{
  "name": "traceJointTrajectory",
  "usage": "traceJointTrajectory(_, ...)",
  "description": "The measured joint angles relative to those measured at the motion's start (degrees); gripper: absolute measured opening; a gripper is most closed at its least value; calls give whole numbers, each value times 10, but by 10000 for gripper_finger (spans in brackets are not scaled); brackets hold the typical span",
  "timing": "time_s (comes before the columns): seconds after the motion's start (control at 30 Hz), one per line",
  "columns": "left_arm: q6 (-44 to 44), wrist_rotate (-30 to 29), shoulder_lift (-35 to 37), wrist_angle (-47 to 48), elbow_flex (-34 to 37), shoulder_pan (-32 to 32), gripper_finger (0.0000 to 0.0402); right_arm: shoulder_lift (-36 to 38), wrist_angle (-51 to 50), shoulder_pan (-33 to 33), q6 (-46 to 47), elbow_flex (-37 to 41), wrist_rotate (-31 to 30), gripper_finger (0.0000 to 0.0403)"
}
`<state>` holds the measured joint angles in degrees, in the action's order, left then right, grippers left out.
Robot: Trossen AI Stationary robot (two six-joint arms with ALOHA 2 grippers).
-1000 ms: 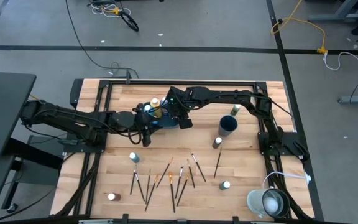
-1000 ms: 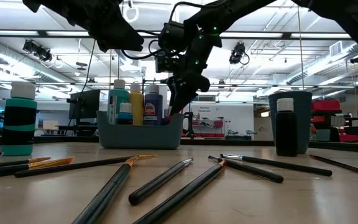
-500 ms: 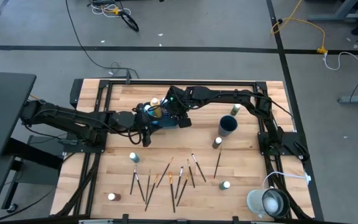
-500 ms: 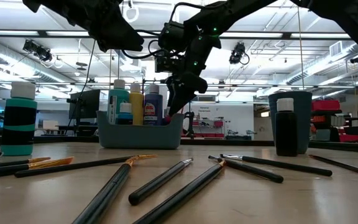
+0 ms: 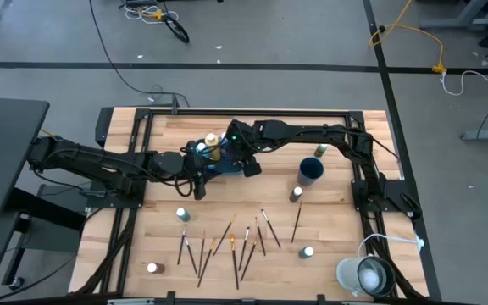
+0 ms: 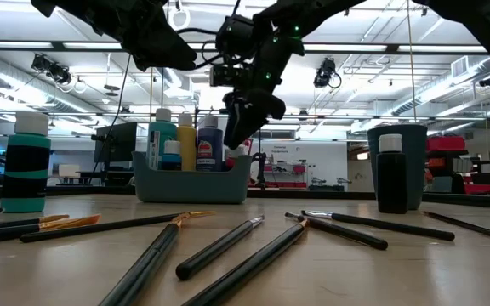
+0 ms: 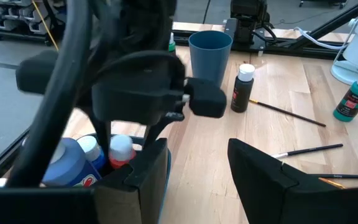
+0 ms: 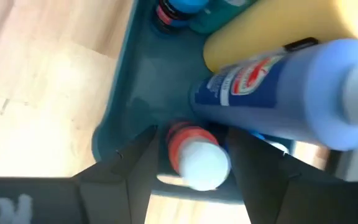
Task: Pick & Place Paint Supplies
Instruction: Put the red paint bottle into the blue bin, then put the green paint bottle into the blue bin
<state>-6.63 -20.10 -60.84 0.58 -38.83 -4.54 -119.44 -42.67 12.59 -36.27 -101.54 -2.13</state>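
The teal tray stands at the table's middle. In it, teal, yellow and blue paint bottles stand upright. My right gripper hangs open just above the tray's right end. Its fingers stand on either side of a small red bottle with a white cap, which stands on the tray's floor. My left gripper waits open above the tray's left part. Loose paintbrushes lie near the front.
The dark blue cup stands right of the tray, with a black bottle beside it. Single bottles stand at the near left, front left and front right. A white lamp sits at the near right corner.
My right gripper has risen out of the tray's right end. Its fingertips reached down to the rim before and now stand above it, spread wider. The bottles in the tray have kept their places.
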Motion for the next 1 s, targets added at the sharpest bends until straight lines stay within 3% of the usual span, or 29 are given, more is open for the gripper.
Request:
traceJointTrajectory(0.17,0,0,0,0,0,0,178,20,-6,-14,-2,0,-61,197)
traceJointTrajectory(0.3,0,0,0,-1,0,0,178,38,-17,-20,10,0,-74,197)
traceJointTrajectory(0.5,-2,-2,0,-1,0,0,178,87,-55,-36,59,0,-74,191)
traceJointTrajectory(0.77,-4,-2,0,-1,0,0,178,173,-159,-40,198,1,-53,180)
traceJointTrajectory(1.0,-6,-2,0,-2,0,0,178,275,-128,-41,243,112,-18,171)
